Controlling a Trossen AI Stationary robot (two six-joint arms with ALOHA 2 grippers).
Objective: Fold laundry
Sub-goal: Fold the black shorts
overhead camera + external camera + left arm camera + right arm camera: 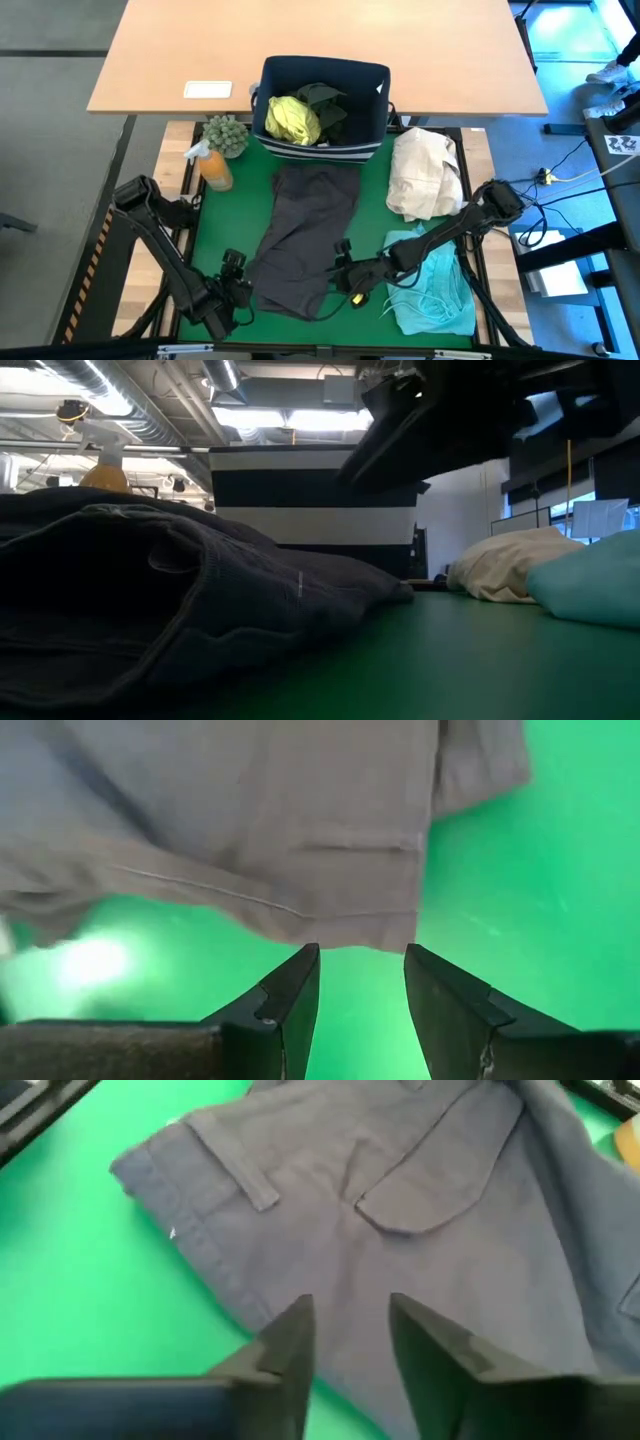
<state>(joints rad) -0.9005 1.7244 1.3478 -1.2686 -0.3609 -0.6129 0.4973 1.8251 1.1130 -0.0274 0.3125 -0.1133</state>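
Left gripper (360,982), fingers parted and empty, poised just off the near hem of the charcoal grey trousers-like cloth garment (303,236) lying flat on the green table mat (222,228); right gripper (345,1342), likewise parted and empty, hovers over the same garment's waistband and pocket flap. A clean fold probably calls for both grippers to pinch matching edge points at the hem line, lifting evenly so no crease bunches. The low view is partly blocked by the garment's bulk, and the turquoise soft garment (432,290) is partly covered by the right arm.
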